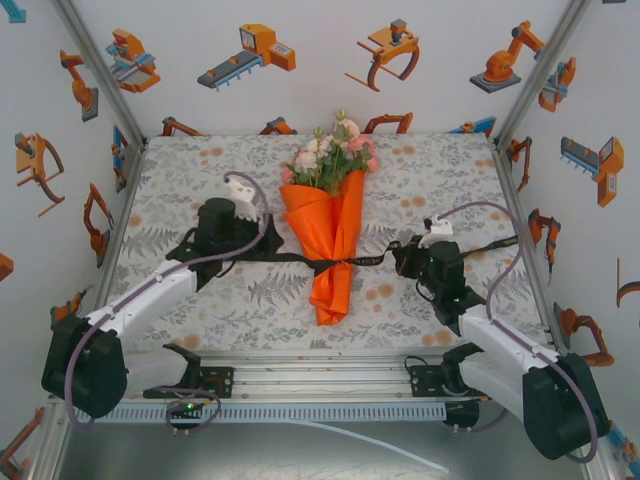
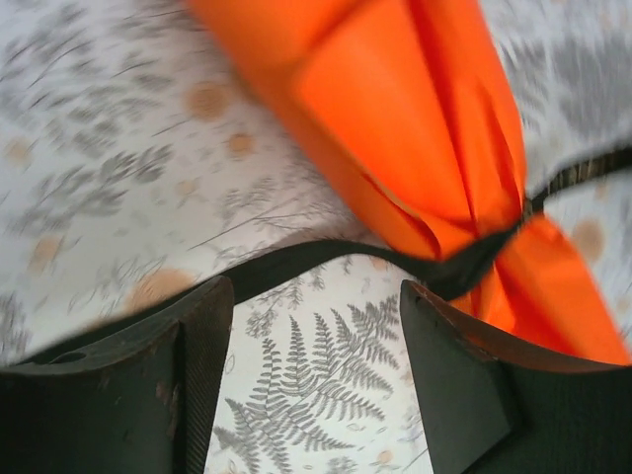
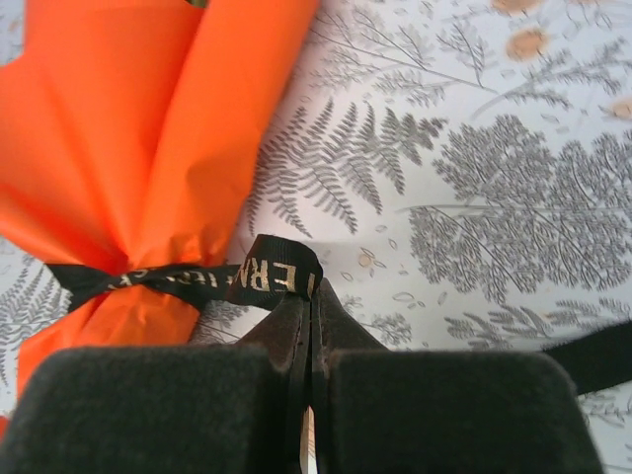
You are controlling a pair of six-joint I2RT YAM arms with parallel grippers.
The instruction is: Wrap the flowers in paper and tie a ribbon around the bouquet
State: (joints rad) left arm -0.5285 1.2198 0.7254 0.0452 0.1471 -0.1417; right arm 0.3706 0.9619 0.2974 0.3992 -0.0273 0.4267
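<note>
The bouquet (image 1: pixel 330 235) lies in the middle of the table, an orange paper (image 2: pixel 395 109) cone with the pink and white flowers (image 1: pixel 332 152) at its far, wide end. A black ribbon (image 1: pixel 300 258) cinches the cone's narrow waist and trails off to both sides. My left gripper (image 2: pixel 316 296) is open over the tablecloth just left of the cone; the ribbon (image 2: pixel 296 259) runs past just beyond its fingertips, with nothing between them. My right gripper (image 3: pixel 311 296) is shut on a loop of the ribbon (image 3: pixel 272 272) right of the paper (image 3: pixel 128 128).
The fern-print tablecloth (image 1: pixel 440 170) covers the table. White walls with orange robot pictures close in the back and sides. A loose ribbon end (image 3: pixel 592 360) lies on the cloth to the right of my right gripper. A metal rail (image 1: pixel 320 375) runs along the near edge.
</note>
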